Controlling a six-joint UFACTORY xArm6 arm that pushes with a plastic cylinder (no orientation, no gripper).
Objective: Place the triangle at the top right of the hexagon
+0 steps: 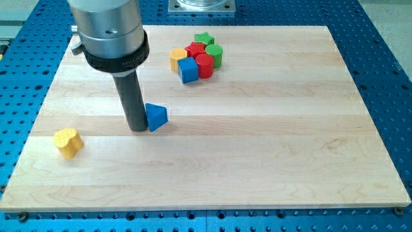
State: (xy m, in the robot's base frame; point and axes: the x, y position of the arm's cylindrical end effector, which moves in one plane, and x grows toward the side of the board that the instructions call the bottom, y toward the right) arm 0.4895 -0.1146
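Note:
The blue triangle [156, 116] lies on the wooden board [257, 142] left of centre. My tip [138, 127] stands right against the triangle's left side. The yellow hexagon [177, 59] sits at the left end of a cluster near the view's top, well above and a little right of the triangle. The rod rises from the tip toward the view's top left.
The cluster also holds a blue cube [188, 70], a red cylinder [204, 65], a red block [195, 49], a green cylinder [214, 55] and a green star [204, 40]. A yellow heart block [68, 142] lies alone at the left.

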